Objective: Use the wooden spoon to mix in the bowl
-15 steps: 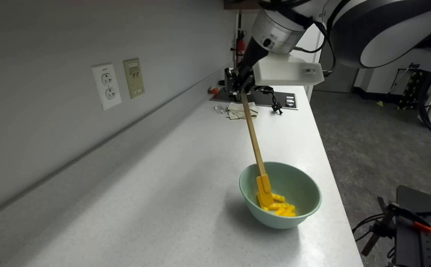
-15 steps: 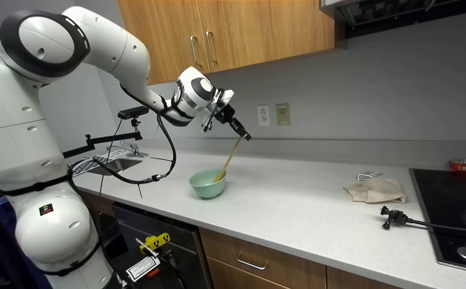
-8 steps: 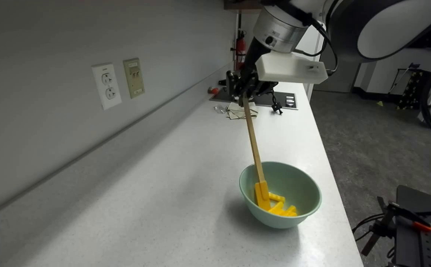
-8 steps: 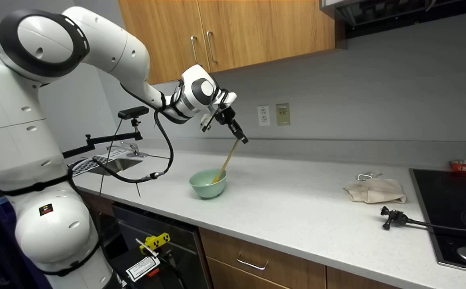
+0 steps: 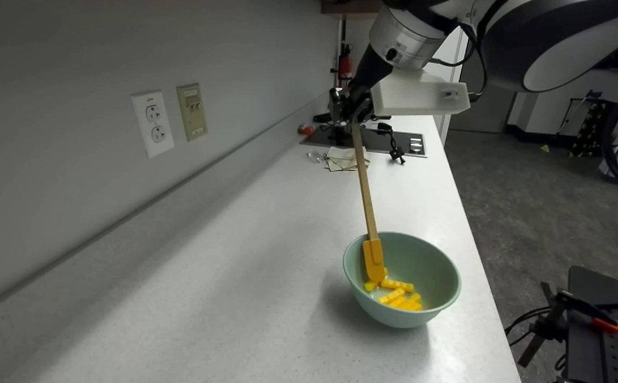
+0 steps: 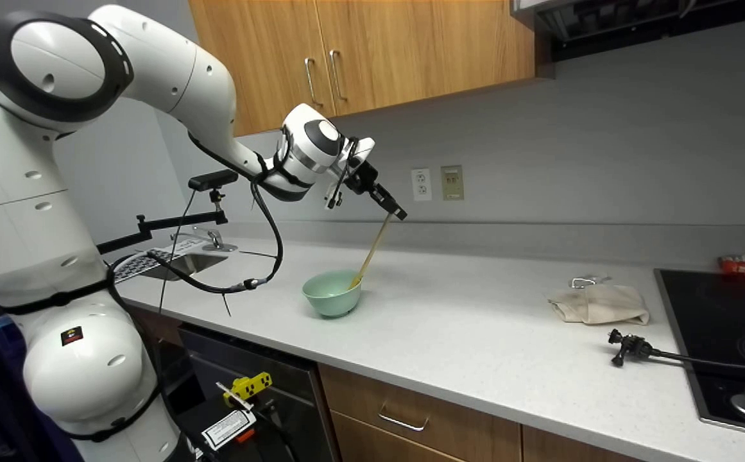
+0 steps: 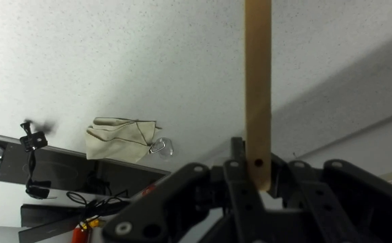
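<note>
The wooden spoon (image 5: pixel 364 186) has a long flat tan handle and a yellow spatula-like head. It leans in the pale green bowl (image 5: pixel 404 318), its head low against the left inner side, beside several yellow pieces (image 5: pixel 399 298). The spoon (image 6: pixel 372 251) and the bowl (image 6: pixel 330 303) show in both exterior views. My gripper (image 5: pixel 354 119) is above and beyond the bowl, shut on the handle's top end; it also shows in an exterior view (image 6: pixel 398 212). In the wrist view the handle (image 7: pixel 258 77) stands between the fingers (image 7: pixel 258 148); the bowl and spoon head are out of view there.
The bowl stands on the white counter (image 6: pixel 462 333) near its front edge. A folded cloth (image 6: pixel 600 305), a black clamp (image 6: pixel 632 348) and a stove top (image 6: pixel 731 321) lie farther along. A wall with outlets (image 5: pixel 152 123) runs behind; a cabinet (image 6: pixel 411 51) hangs above.
The spoon head swept toward the bowl's near side, then back away and slightly up along the left side. The gripper dipped, then rose. The yellow pieces shifted; the bowl stayed put.
</note>
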`<state>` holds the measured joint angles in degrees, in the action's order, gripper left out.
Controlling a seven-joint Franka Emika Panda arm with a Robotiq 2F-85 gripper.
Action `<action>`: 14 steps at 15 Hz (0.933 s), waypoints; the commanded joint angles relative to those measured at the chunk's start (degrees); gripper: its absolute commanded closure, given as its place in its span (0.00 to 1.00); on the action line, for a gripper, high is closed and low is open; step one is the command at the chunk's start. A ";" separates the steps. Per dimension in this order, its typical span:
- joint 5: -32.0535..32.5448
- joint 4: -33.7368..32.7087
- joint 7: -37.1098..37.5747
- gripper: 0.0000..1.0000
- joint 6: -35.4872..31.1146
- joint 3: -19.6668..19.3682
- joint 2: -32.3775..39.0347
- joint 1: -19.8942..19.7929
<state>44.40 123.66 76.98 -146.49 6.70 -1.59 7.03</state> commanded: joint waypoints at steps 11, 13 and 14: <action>-9.52 1.71 -5.03 0.98 -0.51 0.18 -1.97 -1.33; -1.34 1.51 -0.42 0.98 -0.66 0.17 -2.45 -1.98; 1.60 1.38 1.67 0.98 -0.40 0.21 -2.56 -2.17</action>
<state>38.09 124.75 73.43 -146.50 6.67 -2.55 5.99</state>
